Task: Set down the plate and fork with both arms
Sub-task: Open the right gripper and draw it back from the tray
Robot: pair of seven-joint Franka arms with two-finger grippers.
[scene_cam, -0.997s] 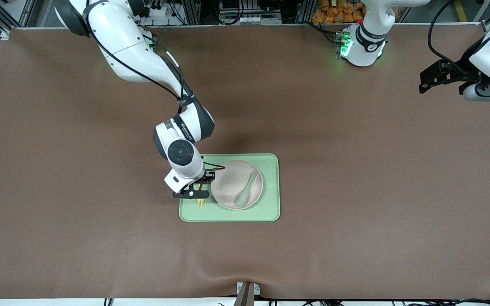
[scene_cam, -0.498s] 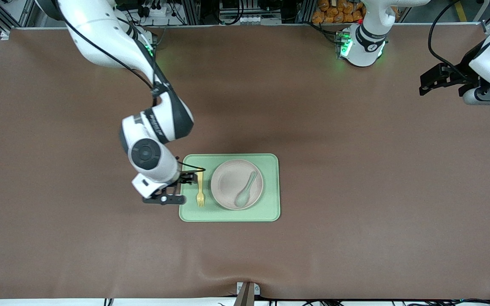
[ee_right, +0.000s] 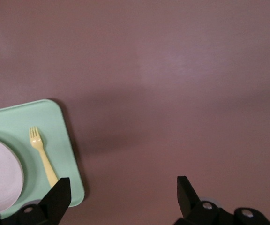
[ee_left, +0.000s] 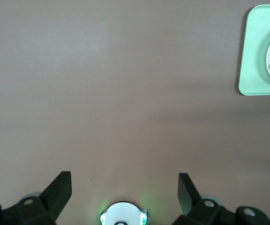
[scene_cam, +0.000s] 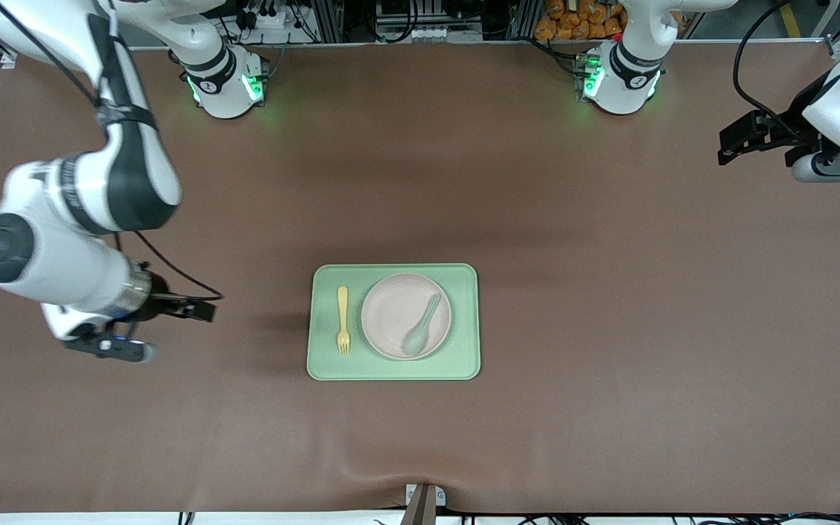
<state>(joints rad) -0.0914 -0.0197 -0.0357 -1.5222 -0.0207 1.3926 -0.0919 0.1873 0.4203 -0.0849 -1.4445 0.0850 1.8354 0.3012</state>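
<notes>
Right pincer (scene_cam: 161,328) is pulling away from tray (scene_cam: 464,321), jaws wide, empty, over bare tabletop (scene_cam: 609,292). Fork (scene_cam: 343,319) is lying beside plate (scene_cam: 391,321) on tray, well apart from it. Left pincer (scene_cam: 744,138) is waiting, wide.

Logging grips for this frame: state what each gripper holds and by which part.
Nothing is held. The right gripper is open over bare table toward the right arm's end; the left gripper waits open. The fork lies on the tray beside the plate.

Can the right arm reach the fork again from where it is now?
Probably yes. The fork lies alone on the tray, beside the plate, on the right arm's side. The right gripper is open over bare table, with nothing between.
</notes>
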